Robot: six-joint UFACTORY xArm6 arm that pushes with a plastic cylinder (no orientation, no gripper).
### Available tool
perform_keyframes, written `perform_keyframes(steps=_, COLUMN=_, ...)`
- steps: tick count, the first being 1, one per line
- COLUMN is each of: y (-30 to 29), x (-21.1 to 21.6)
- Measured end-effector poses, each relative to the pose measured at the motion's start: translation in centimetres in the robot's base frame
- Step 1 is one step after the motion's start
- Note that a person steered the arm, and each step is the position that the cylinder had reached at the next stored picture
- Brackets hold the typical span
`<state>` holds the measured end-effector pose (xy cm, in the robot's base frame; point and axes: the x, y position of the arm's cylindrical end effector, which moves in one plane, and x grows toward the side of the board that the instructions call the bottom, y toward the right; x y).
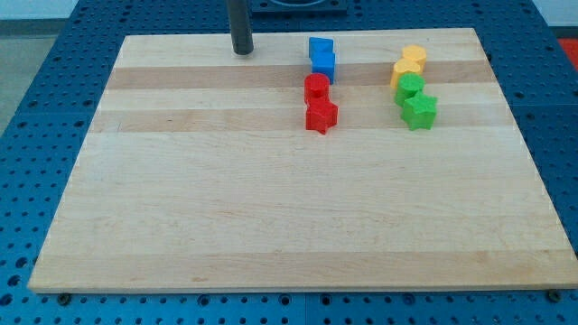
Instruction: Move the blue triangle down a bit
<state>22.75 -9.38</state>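
Note:
Two blue blocks sit at the view's top centre, touching: one (321, 46) above, the other (324, 64) just below it. Their shapes are hard to make out, so I cannot tell which is the triangle. My tip (242, 51) rests on the board near the top edge, well to the left of the blue blocks and apart from them.
A red round block (316, 88) and a red star (321, 116) lie just below the blue pair. At the right, two yellow blocks (409, 65) sit above a green round block (411, 87) and a green star (419, 110). The wooden board (271, 217) lies on a blue perforated table.

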Motion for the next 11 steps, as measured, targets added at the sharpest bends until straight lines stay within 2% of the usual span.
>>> perform_keyframes(steps=1, y=2.2, x=-0.8)
perform_keyframes(steps=2, y=8.9, x=-3.1)
perform_keyframes(steps=3, y=14.5, x=-3.4)
perform_keyframes(steps=4, y=15.9, x=-3.0)
perform_keyframes(steps=5, y=15.9, x=0.6)
perform_keyframes(steps=7, y=14.8, x=0.8)
perform_keyframes(steps=9, y=8.7, x=0.8)
perform_keyframes(steps=11, y=9.0, x=0.8)
